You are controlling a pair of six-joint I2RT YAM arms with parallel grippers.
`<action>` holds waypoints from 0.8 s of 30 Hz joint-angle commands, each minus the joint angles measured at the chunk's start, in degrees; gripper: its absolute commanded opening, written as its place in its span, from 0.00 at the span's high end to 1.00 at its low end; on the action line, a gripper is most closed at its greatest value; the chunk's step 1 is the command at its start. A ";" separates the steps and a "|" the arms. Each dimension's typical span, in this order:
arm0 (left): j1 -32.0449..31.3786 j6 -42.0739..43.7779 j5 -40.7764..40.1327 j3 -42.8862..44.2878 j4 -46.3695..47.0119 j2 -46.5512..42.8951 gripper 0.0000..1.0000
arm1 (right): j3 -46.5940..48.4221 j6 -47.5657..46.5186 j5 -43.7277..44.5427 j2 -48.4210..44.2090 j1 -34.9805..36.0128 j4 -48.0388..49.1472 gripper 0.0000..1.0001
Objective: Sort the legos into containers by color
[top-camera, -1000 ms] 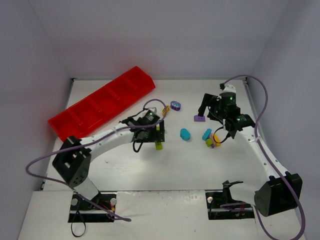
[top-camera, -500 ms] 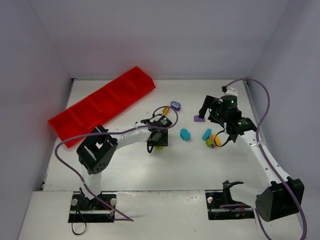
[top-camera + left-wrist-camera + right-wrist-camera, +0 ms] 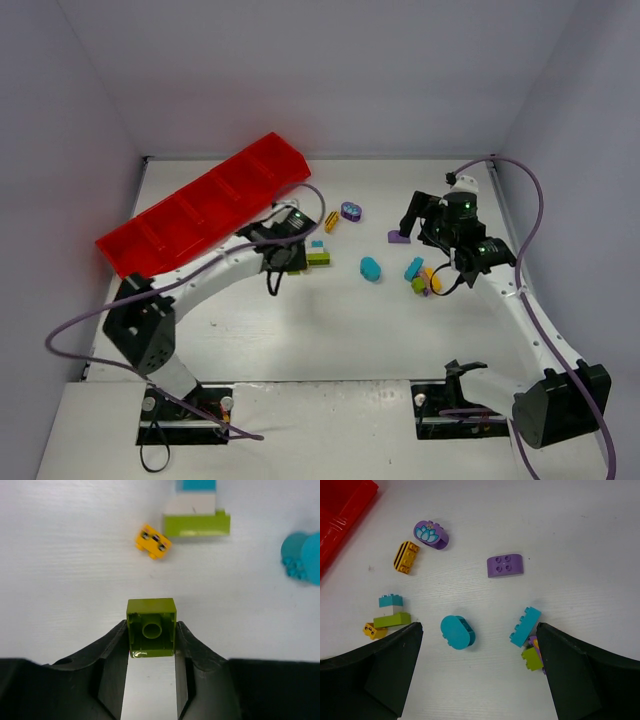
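My left gripper (image 3: pixel 151 641) is shut on a lime green lego (image 3: pixel 151 626), whose hollow underside faces the camera, with a black finger against each side. In the top view that gripper (image 3: pixel 291 254) is just left of a teal, white and green stack (image 3: pixel 318 252), below the red tray of containers (image 3: pixel 205 205). My right gripper (image 3: pixel 479 629) hangs open and empty above a teal oval lego (image 3: pixel 457 631) and a teal brick (image 3: pixel 525 626). A purple brick (image 3: pixel 505 565) lies beyond them.
A small yellow lego (image 3: pixel 153 542) lies ahead of the held brick, beside the stack (image 3: pixel 196 510). A purple flower piece (image 3: pixel 351 210) and a striped yellow brick (image 3: pixel 331 221) lie mid-table. A green brick (image 3: pixel 532 658) lies on the table below the right finger. White walls surround the table.
The left gripper's jaws have closed on the lime green lego and moved with it up and to the left, toward the tray. The right arm has barely shifted.
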 commanded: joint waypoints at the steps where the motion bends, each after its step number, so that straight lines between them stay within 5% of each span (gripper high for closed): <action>1: 7.73 3.27 -6.50 0.03 -4.63 -8.39 0.94 | 2.89 -1.06 -0.47 1.62 0.30 3.05 0.07; 13: 50.16 13.38 -1.50 1.25 -5.60 -11.39 0.94 | 5.53 -4.48 -5.56 4.00 0.39 3.14 0.07; 23: 62.06 15.49 -1.84 5.12 -4.46 -3.58 0.94 | 4.13 -5.71 -6.45 2.42 0.39 3.14 0.07; 24: 62.24 15.75 -2.20 5.47 -4.20 -3.05 0.88 | 3.78 -5.80 -6.36 2.24 0.39 3.23 0.07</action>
